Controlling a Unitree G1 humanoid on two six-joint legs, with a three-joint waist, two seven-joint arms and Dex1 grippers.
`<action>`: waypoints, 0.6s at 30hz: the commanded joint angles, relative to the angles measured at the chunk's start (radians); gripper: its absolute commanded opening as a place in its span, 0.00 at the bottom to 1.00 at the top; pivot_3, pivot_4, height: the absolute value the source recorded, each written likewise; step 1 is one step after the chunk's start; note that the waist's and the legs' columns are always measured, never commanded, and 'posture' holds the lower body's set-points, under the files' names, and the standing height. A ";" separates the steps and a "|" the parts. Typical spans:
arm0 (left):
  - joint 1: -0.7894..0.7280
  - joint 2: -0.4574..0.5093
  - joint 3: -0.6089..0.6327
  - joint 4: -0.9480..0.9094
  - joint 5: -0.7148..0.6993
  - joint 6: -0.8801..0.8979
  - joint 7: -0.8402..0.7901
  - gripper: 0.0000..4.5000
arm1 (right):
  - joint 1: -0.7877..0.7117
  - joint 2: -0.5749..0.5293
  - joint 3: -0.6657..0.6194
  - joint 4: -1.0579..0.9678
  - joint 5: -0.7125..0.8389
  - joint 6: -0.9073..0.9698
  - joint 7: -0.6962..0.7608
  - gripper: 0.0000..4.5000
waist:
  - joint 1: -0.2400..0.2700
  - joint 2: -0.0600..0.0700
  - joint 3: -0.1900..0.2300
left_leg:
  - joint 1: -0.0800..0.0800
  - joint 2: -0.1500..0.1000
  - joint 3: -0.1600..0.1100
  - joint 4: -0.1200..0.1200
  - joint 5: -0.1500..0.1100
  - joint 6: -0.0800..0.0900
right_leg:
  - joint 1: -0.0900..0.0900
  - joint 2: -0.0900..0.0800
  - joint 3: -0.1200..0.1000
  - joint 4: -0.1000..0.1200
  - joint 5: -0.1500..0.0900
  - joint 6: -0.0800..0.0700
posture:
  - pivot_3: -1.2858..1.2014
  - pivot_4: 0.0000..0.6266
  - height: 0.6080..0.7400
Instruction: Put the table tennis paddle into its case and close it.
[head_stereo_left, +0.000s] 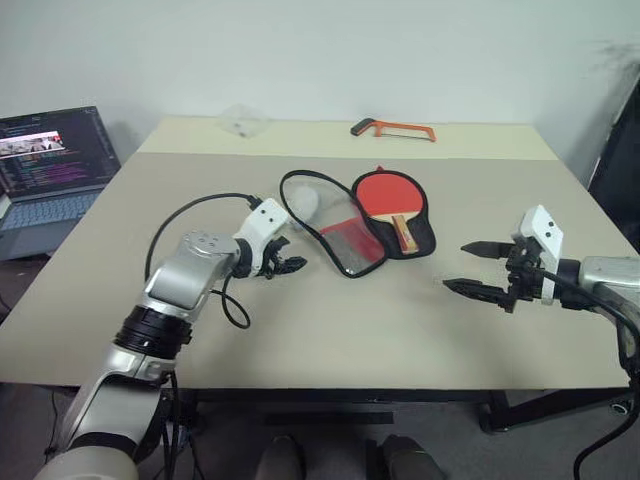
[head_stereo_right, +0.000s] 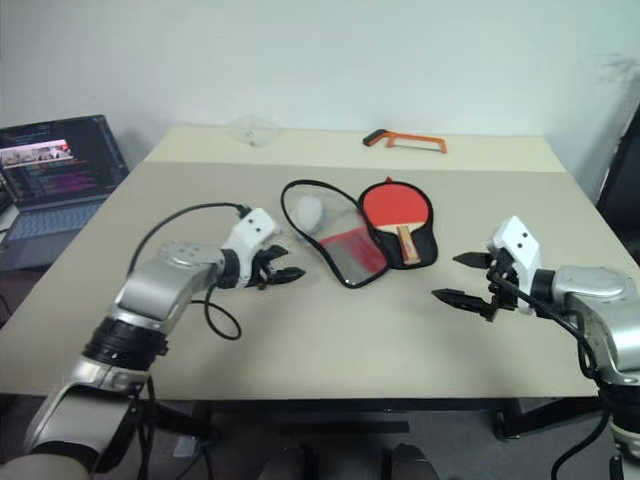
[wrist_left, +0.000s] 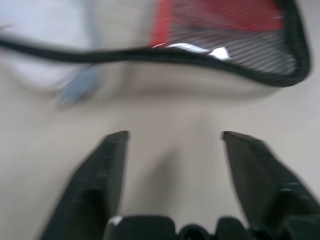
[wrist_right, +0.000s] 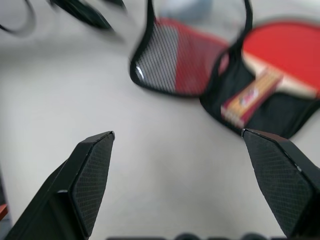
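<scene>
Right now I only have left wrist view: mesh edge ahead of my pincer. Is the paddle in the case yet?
Observer: Yes. The table tennis paddle lies on the black half of the case, which is spread open; the mesh flap is folded out toward the robot's left.
Operator: Right pincer holding anything?
Observer: No. The right pincer is open, empty, apart from the case.
Operator: Anything else on the table?
Observer: An orange hacksaw at the far edge.
</scene>
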 joint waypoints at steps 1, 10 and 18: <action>-0.062 -0.037 0.000 0.073 0.038 -0.055 0.007 0.35 | -0.019 0.000 -0.024 -0.047 0.030 -0.030 -0.014 1.00 | 0.001 0.000 0.000 | 0.000 0.000 0.000 0.000 0.001 0.002 | 0.000 0.000 0.000 0.000 0.001 0.001 | 0.52 0.24 1.00; -0.168 -0.227 0.010 0.361 0.103 -0.222 0.083 0.00 | 0.001 -0.015 -0.021 -0.093 0.045 -0.019 -0.054 1.00 | 0.014 0.000 0.000 | -0.003 -0.001 0.000 0.000 0.003 0.003 | 0.003 -0.001 -0.001 -0.008 0.005 0.001 | 0.52 0.24 1.00; -0.376 -0.517 0.069 0.687 0.105 -0.527 0.226 0.00 | 0.003 -0.020 -0.075 -0.132 0.067 0.002 -0.130 1.00 | 0.036 -0.001 0.000 | -0.007 -0.004 0.001 -0.001 0.002 0.003 | 0.004 -0.004 -0.001 -0.017 0.008 0.004 | 0.52 0.24 1.00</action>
